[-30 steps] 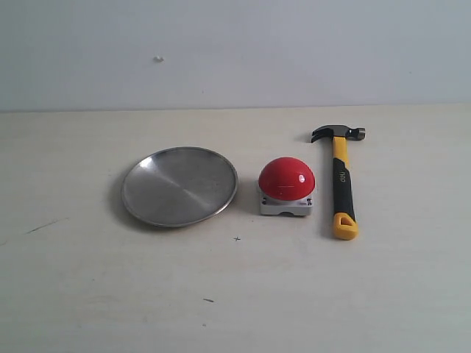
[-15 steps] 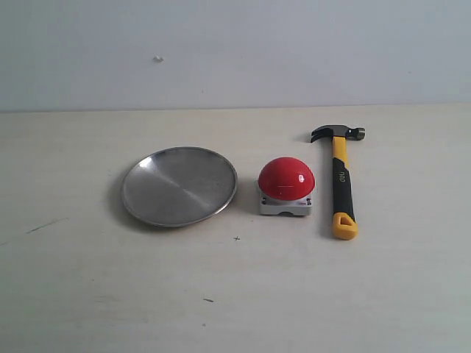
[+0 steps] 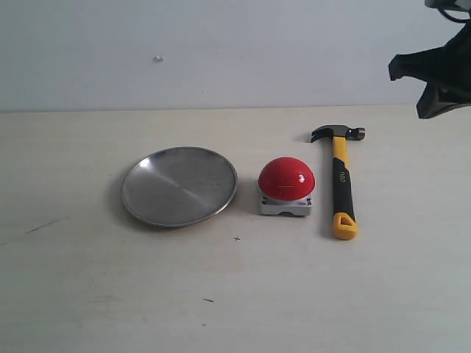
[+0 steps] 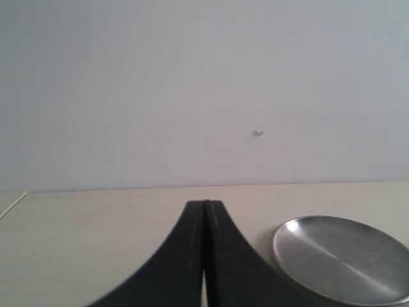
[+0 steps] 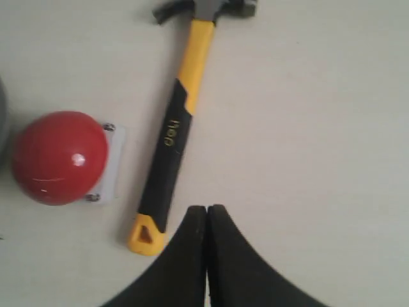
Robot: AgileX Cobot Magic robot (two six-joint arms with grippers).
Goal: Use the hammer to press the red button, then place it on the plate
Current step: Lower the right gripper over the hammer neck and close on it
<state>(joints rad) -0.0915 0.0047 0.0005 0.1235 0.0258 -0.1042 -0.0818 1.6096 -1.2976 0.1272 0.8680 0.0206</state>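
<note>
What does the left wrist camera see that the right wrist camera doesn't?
Only the left wrist view: the plate, with nothing on it, and the white wall behind the table, with the left gripper shut in front.
Only the right wrist view: the hammer lying flat and the red button beside its handle, not touching it, with the right gripper shut in front. A grey sliver at that picture's edge may be the plate's rim; I cannot tell.
Both share: the pale table and a shut black gripper in the foreground.

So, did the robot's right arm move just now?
Yes. The right arm has come into the exterior view at the top right, beyond the hammer, which has not shifted.
</note>
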